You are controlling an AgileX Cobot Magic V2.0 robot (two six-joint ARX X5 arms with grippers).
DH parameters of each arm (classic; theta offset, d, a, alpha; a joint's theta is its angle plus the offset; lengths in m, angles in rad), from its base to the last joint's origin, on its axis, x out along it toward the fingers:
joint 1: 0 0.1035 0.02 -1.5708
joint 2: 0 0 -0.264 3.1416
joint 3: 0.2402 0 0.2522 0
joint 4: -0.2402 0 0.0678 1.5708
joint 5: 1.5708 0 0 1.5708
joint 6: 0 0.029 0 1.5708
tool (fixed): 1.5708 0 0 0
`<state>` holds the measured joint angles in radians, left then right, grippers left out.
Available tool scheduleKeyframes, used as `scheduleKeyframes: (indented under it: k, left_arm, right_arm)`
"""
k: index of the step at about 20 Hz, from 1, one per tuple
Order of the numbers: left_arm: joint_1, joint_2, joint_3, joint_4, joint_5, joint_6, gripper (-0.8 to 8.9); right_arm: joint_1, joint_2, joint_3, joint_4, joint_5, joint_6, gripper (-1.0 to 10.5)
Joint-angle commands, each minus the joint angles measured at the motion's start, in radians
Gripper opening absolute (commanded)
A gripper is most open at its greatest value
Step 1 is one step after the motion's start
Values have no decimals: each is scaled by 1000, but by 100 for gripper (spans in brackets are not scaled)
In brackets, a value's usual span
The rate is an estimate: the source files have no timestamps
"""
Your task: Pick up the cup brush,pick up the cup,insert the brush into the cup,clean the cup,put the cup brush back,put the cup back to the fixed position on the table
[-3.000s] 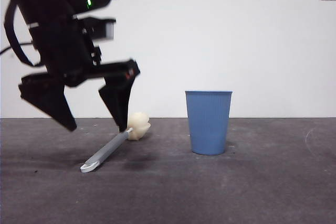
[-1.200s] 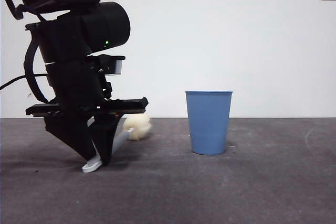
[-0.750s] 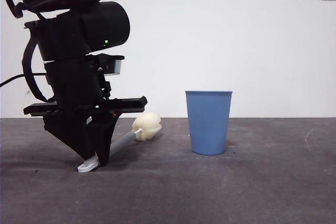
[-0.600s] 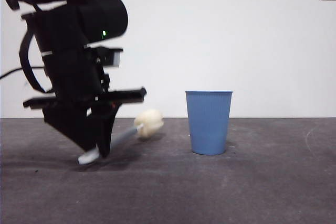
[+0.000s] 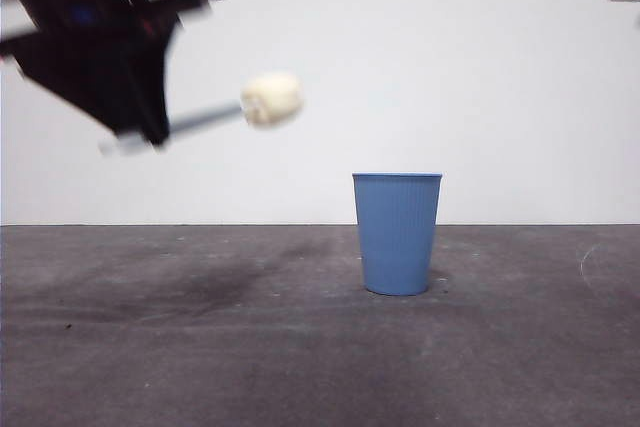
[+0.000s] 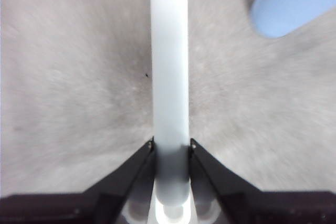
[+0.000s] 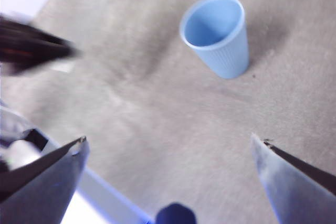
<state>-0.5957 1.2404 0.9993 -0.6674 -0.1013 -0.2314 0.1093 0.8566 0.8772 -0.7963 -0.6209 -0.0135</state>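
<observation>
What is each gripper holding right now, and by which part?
The left gripper holds the brush by its handle, near the loop end, lifted off the table. The right gripper is open and holds nothing.

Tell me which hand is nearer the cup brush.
Left. The left hand is shut on the cup brush, holding it in the air. The right hand is open above the table, apart from the brush.

Open table (image 5: 200,347) around cup (image 5: 397,234)
</observation>
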Motion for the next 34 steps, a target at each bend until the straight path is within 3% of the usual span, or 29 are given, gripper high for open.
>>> scheduleKeyframes:
  k: [1,6,9,16,21,34]
  left_arm:
    - [3,-118,-3,-52,1,40,-8]
    - [3,-304,-3,-196,0,42,-8]
    - [2,-344,-3,-251,0,42,-8]
    - [2,-350,-3,-261,0,49,-8]
    - [2,-350,-3,-263,0,49,-8]
    - [2,-350,-3,-262,0,37,-8]
  right_arm:
    - [16,4,-110,169,-1,41,595]
    - [79,116,-326,563,27,145,594]
    - [117,236,-357,724,79,143,590]
    - [202,550,-357,1025,178,38,563]
    - [250,669,-357,1216,259,-20,566]
    - [284,953,-336,1679,286,-4,566]
